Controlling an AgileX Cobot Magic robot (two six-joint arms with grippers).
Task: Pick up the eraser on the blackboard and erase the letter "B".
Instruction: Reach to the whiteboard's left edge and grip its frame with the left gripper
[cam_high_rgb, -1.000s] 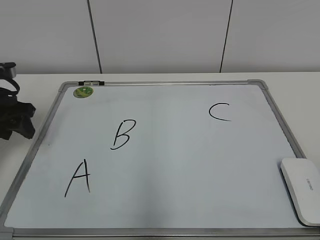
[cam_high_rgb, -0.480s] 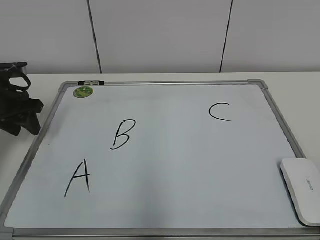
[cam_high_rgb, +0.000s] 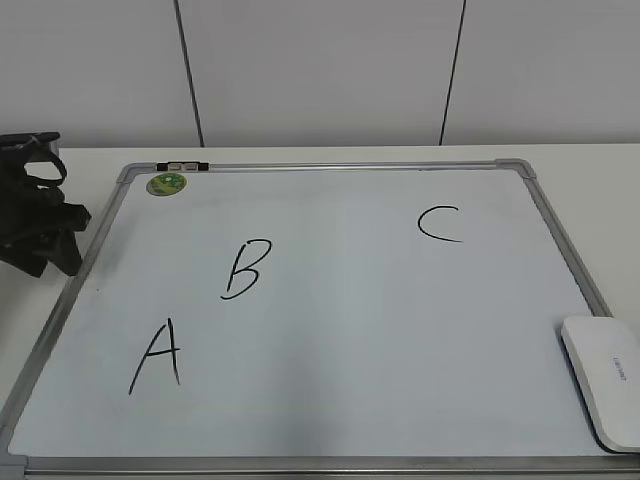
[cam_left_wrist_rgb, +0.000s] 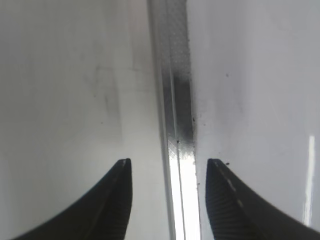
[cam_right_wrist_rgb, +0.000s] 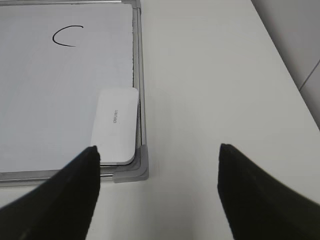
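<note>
- Nearest to me, the eraser (cam_high_rgb: 605, 392) lies flat on the blackboard (cam_high_rgb: 340, 330), tucked into its near right corner and touching the grey frame. Nothing holds it yet.
- The right gripper (cam_right_wrist_rgb: 157, 165) hangs above the bare surface (cam_right_wrist_rgb: 210, 90) beside that corner, jaws spread wide and empty. From its wrist view the eraser (cam_right_wrist_rgb: 116, 125) sits off to one side, not between the fingers. If it drops straight down, I reckon it meets the surface or the frame rather than the eraser.
- With the eraser so tight against the frame, a finger could land on the rail and fail to close around the smooth plastic, or it could squirt out.
- Further in, the letter "A" (cam_high_rgb: 157, 356) sits just below the letter "B" (cam_high_rgb: 246, 268). A wide or slanted wipe could smear it as well.
- The letter "C" (cam_high_rgb: 439, 223) is well apart and looks safer.
- Far left, the left gripper (cam_left_wrist_rgb: 167, 170) straddles the board's rail, jaws apart and empty. It stands near the "B" side, so the arms could crowd each other.
- The green magnet (cam_high_rgb: 167, 184) at the far corner could be knocked by an overshoot.
</note>
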